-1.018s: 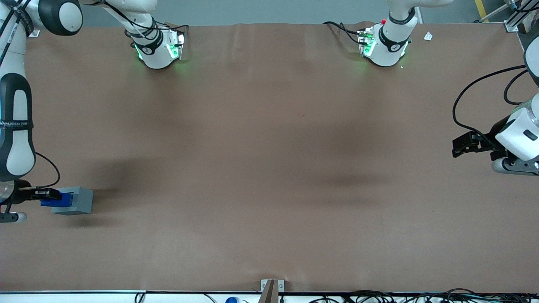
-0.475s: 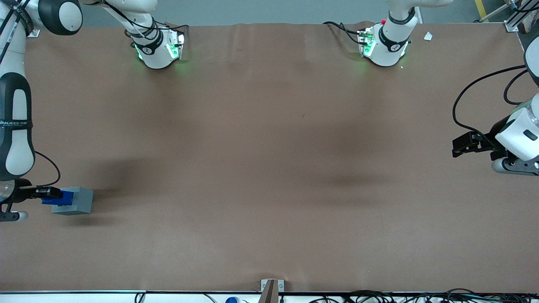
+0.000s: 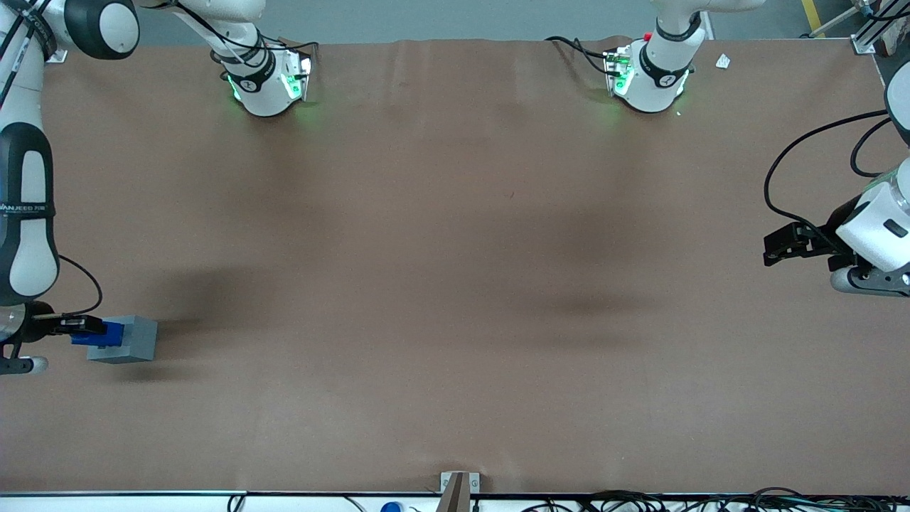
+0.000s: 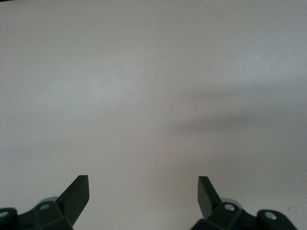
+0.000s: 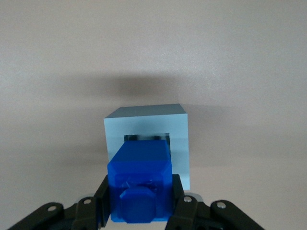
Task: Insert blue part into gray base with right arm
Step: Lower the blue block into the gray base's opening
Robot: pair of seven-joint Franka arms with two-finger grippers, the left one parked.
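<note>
The right arm (image 3: 27, 206) reaches down at the working arm's end of the brown desk (image 3: 455, 284), and its black hand (image 3: 79, 326) hangs just over the gray base (image 3: 126, 339), clamped on the blue part (image 3: 99, 334). From the wrist camera the 2 black fingers (image 5: 102, 203) press against opposite sides of the blue part (image 5: 140, 184), which fills the gap between them, so the hand (image 5: 141, 206) is about half open around that 1 block. The blue part points toward the gray base (image 5: 146, 143), and its leading end overlaps the square recess in the cube's top face; a thin strip of dark opening shows along the recess edge just past the blue tip. How deep the tip sits in the recess cannot be told. The gray base stands flat on the desk, with its shadow falling on the surface beside it. In the front view the blue part covers the edge of the cube that lies toward the arm, and a black cable (image 3: 89, 284) loops from the wrist above the hand.
</note>
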